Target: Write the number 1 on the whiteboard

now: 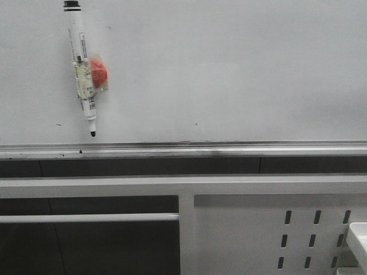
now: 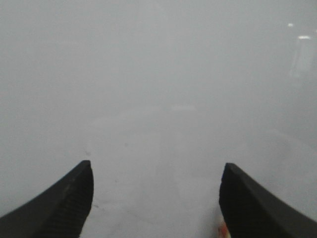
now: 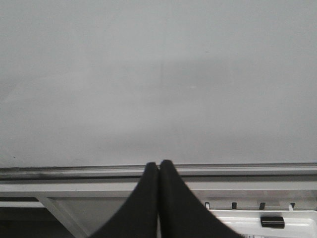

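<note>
The whiteboard is seen as a pale grey-white glossy surface filling the upper front view, bounded below by a silver rail with dark smudges. A white marker pen, black cap upward and dark tip downward, is held against the board's upper left by a red magnet. Small dark specks are scattered nearby. Below the rail, a white frame and a perforated metal panel are visible. The left gripper is held wide apart before the board; the right gripper is pressed closed, empty.
</note>
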Motion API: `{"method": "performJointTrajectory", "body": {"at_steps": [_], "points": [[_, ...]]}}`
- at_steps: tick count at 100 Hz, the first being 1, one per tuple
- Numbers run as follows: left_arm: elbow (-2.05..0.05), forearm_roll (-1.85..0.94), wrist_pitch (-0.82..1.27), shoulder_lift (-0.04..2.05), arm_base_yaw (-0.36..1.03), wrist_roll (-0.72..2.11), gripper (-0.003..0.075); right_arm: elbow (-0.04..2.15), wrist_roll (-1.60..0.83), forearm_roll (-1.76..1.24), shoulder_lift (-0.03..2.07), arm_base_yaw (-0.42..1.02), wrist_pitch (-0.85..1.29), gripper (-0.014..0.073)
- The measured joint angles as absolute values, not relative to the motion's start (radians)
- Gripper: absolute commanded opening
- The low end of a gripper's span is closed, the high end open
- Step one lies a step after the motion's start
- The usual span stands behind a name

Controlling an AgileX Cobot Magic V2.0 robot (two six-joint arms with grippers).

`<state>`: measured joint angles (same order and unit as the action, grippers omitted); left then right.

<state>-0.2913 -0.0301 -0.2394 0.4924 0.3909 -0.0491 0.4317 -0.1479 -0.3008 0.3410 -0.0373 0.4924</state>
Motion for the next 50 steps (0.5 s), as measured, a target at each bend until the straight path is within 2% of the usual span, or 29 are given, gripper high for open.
{"method": "performJointTrajectory", "body": {"at_steps": [35,50], "points": [[-0.204,-0.030,-0.550,0.871,0.601,-0.050,0.0494,0.429,-0.148,-0.306,0.360,-0.037,0.522,-0.0069],[-0.181,-0.032,-0.698,1.026,0.645,-0.050,0.0493,0.429,-0.148,-0.306,0.360,-0.037,0.522,-0.0069]]}}
